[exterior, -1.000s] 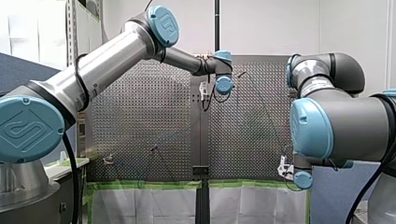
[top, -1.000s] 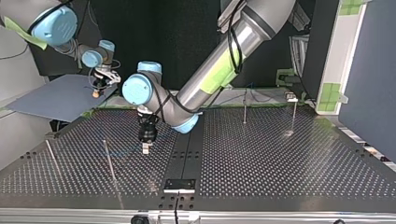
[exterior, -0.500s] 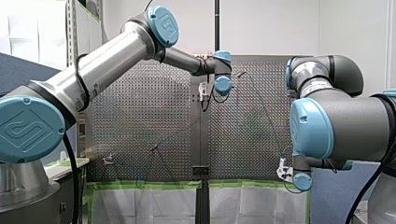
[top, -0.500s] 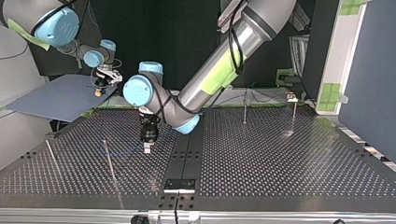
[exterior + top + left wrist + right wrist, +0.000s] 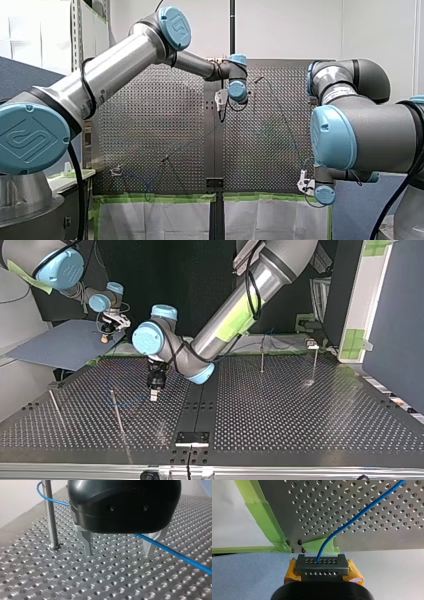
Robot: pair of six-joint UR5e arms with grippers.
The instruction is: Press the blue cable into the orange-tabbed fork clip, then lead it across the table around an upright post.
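Blue cable (image 5: pixel 352 520) strung low over the perforated metal table (image 5: pixel 300 415), with the routing leg of the job apparently in hand. Your silver, green-taped left arm (image 5: pixel 235 315) reaches from the top view's right to the table's middle; your grey right arm (image 5: pixel 360 130) sits off the table's edge, over a blue-grey sheet (image 5: pixel 55 345). Beside the left arm's tool stands a thin upright steel post (image 5: pixel 50 517), and the cable bends past it high on the shaft; touching or just clear, you cannot tell. The black left gripper (image 5: pixel 119 553) points down, its metal fingers (image 5: pixel 87 542) spread wide and clamped on nothing; the cable slips under its body and crosses just in front of one finger. The right gripper (image 5: pixel 322 565), with yellow pads (image 5: pixel 355 573), is closed on the cable's end. The small fork clip (image 5: pixel 311 344) sits at the top view's far right, too small to show whether the cable is seated. By the lie of things, clipping looks done and the wrap round the post is the step at hand. The next move likely calls for the left arm to shift and tilt its gripper while the right arm holds still, with the left fingers kept from snagging the line.
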